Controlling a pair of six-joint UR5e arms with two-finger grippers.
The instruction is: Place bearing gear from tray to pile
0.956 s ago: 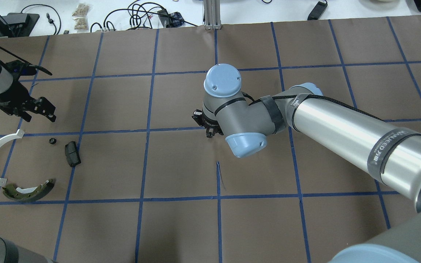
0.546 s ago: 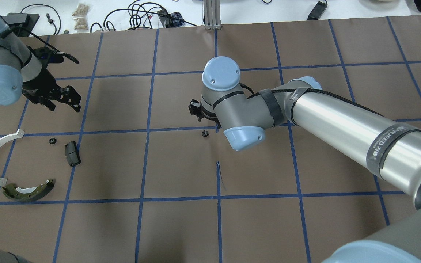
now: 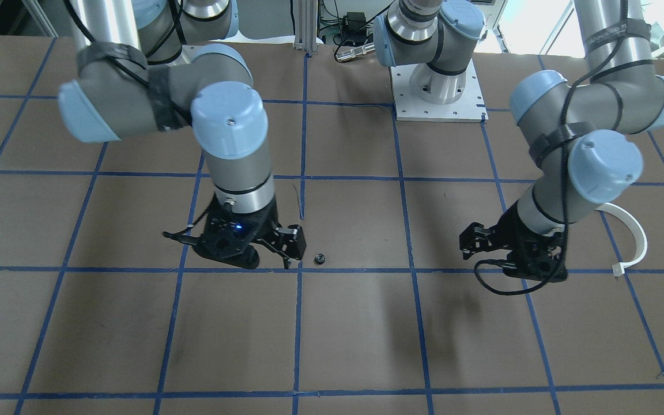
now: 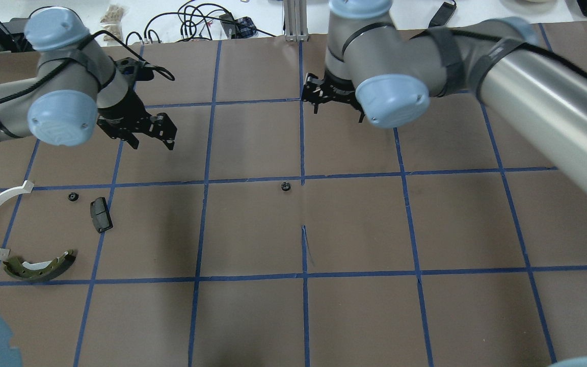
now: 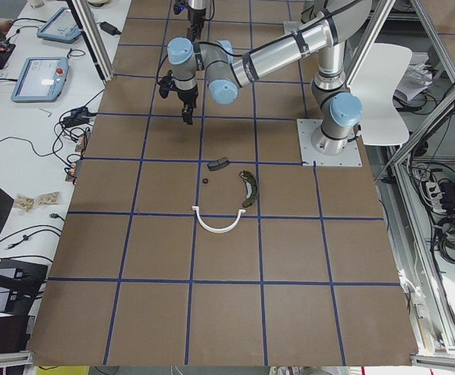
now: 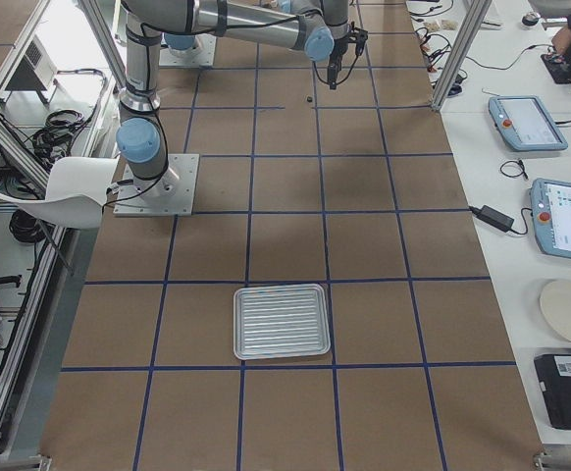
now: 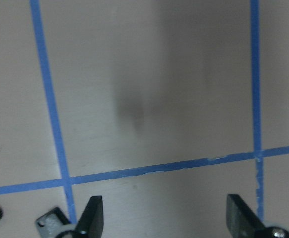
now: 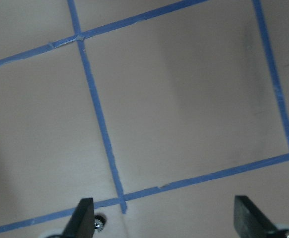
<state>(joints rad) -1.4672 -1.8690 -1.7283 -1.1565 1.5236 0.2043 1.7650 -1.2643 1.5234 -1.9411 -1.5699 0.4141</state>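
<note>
Gear sits mid-table; my right gripper, spread wide and empty, hangs nearer it than my left gripper, likewise wide, empty.

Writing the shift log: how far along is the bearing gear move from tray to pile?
Done: one bearing gear lies in the pile, beside the black pad. In hand: nothing; the left gripper and right gripper are both open and empty. A second gear lies loose mid-table, short of the pile. Left: carry it over. The tray looks empty, so that is probably the last.
</note>
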